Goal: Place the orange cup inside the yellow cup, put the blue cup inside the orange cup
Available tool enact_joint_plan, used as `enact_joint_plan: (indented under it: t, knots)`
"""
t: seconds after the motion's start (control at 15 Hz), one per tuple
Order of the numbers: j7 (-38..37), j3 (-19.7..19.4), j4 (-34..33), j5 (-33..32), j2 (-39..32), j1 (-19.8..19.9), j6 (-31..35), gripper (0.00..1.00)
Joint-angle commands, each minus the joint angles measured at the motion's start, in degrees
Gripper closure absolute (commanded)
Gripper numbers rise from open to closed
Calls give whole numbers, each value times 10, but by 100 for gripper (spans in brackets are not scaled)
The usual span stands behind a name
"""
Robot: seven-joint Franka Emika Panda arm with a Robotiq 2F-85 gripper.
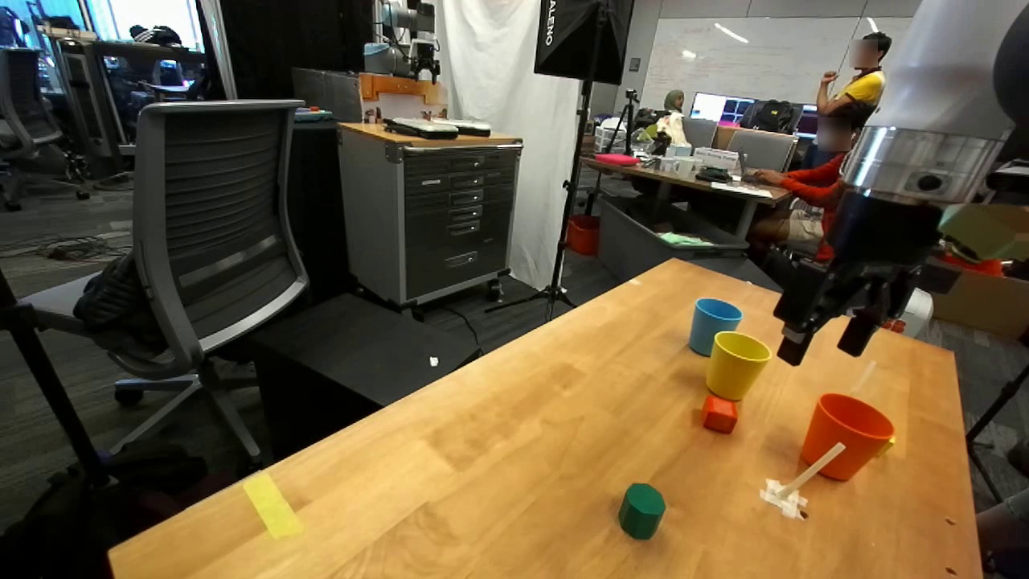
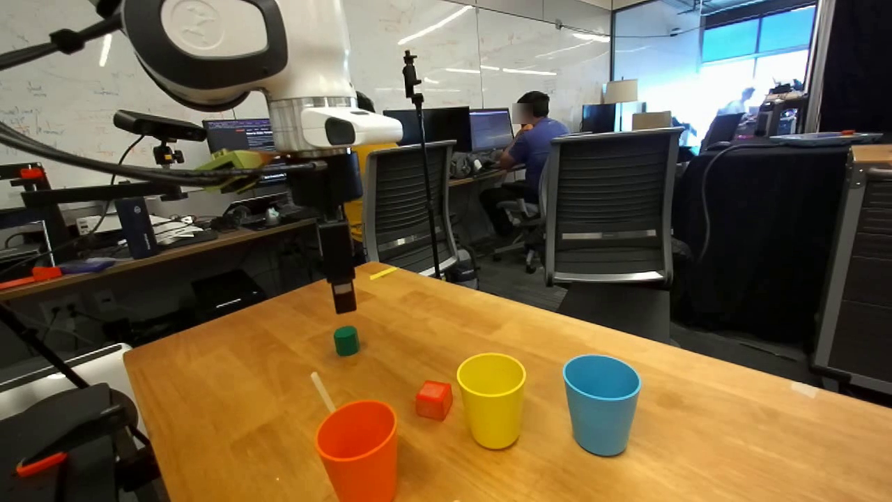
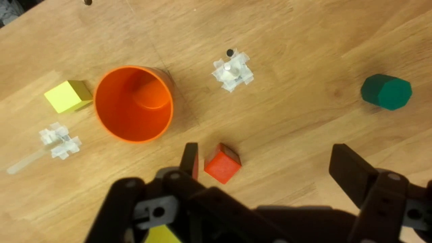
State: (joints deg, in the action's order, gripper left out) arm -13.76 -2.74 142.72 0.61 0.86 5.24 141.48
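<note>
On the grained wooden tabletop [image 1: 482, 458] in an exterior view, 1 faceted green block [image 1: 641, 511] is seen; the blue cup [image 1: 711, 331] is set nearest the far corner, the yellow cup [image 1: 735, 370] beside 1 red cube [image 1: 719, 415]; above, the gripper [image 1: 821, 347] is released, jaws spread; the orange cup [image 1: 860, 447], last of 3 in tapered plastic, is set towards the right edge.

orange cup [image 2: 364, 464], yellow cup [image 2: 492, 408], blue cup [image 2: 602, 413]: smooth plastic | table [image 1: 498, 450]: satiny wood
</note>
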Motion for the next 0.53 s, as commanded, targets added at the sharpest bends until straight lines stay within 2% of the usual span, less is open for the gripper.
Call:
enact_joint_plan:
  t: [0.0, 0.47]
  knots:
    - [-9, -17, -15, -2, -33, 6, 5, 0]
    - [-11, -43, -15, -4, -72, 12, 21, 0]
